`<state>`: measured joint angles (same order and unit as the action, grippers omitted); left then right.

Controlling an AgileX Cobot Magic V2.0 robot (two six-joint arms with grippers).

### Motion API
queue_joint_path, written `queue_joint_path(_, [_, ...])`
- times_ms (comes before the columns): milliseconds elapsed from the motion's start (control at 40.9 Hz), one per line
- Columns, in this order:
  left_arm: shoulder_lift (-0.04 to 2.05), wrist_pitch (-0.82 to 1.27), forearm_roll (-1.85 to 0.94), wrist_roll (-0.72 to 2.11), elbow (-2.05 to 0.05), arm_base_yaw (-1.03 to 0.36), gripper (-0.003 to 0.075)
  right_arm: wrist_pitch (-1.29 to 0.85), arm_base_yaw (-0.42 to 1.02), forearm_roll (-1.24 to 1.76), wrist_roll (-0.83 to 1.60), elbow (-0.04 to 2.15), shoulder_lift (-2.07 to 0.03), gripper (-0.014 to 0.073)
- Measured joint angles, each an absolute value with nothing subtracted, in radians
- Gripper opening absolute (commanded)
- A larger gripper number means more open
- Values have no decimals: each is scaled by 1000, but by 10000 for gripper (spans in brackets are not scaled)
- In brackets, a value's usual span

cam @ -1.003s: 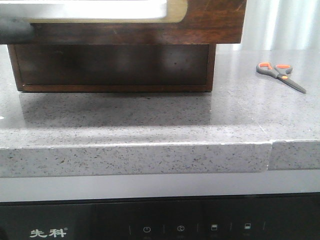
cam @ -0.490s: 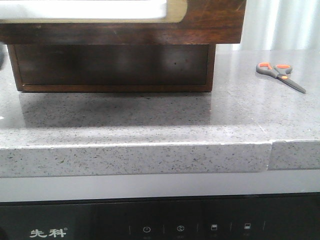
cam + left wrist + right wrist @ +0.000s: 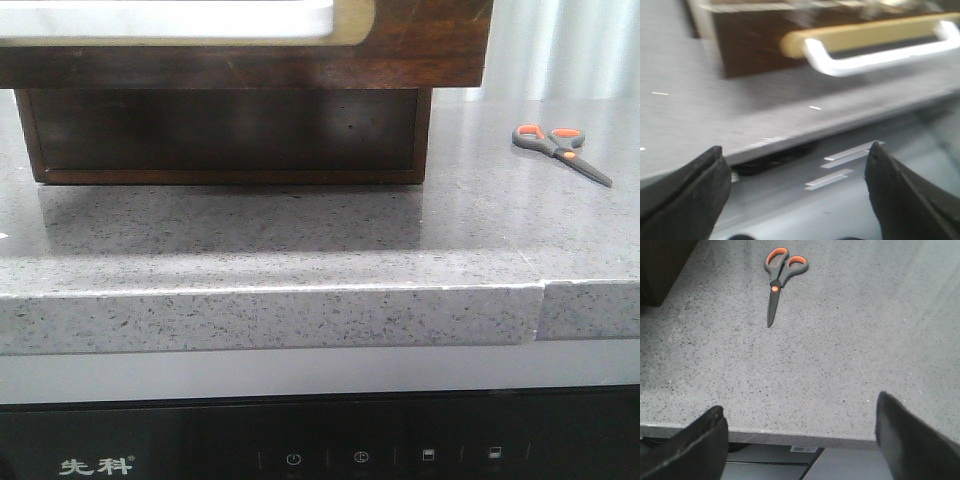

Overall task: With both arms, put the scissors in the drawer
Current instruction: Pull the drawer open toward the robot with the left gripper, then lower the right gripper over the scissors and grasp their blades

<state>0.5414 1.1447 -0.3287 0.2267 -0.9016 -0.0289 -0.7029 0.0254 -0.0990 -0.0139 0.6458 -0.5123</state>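
The scissors (image 3: 562,152), dark grey with orange-lined loops, lie flat on the grey stone counter at the right; in the right wrist view the scissors (image 3: 779,282) lie well beyond my fingers. The dark brown drawer (image 3: 420,40) with its cream-rimmed white panel juts out over the counter at the top left, pulled out of the wooden cabinet (image 3: 225,135). The left wrist view, blurred, shows the drawer's cream and white panel rim (image 3: 875,47). My left gripper (image 3: 795,187) is open and empty off the counter's front edge. My right gripper (image 3: 802,432) is open and empty at the counter's front edge.
The stone counter (image 3: 300,240) has a seam (image 3: 541,300) in its front edge at the right. Below it runs a dark appliance panel (image 3: 320,450) with touch icons. A pale curtain (image 3: 570,50) hangs behind at the right.
A dark blurred shape, probably my left arm, at the drawer's left end a second ago has left the front view. The scissors and the drawer have not moved.
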Motion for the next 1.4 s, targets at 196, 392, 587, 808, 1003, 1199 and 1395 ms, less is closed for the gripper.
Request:
queue_joint_path(196, [541, 1128, -183, 186, -927, -196, 546, -705, 25, -99, -14, 646, -535, 615])
queue_joint_path(392, [541, 1068, -102, 182, -927, -450, 547, -709, 25, -99, -14, 646, -603, 615])
queue_joint_path(587, [541, 949, -99, 180, -927, -656, 547, -768, 25, -85, -14, 702, -735, 615])
queue_joint_path(808, [541, 880, -148, 180, -927, -734, 546, -850, 25, -84, -14, 857, -923, 613])
queue_joint_path(1003, [541, 852, -160, 136, -927, -738, 547, -866, 25, -47, -14, 1012, -1113, 613])
queue_joint_path(1199, [541, 850, -160, 87, -927, -738, 546, -900, 25, 9, -14, 1179, -1305, 612])
queue_joint_path(1395, [541, 850, -160, 83, -927, -738, 547, -990, 25, 17, -8, 1363, -1507, 612])
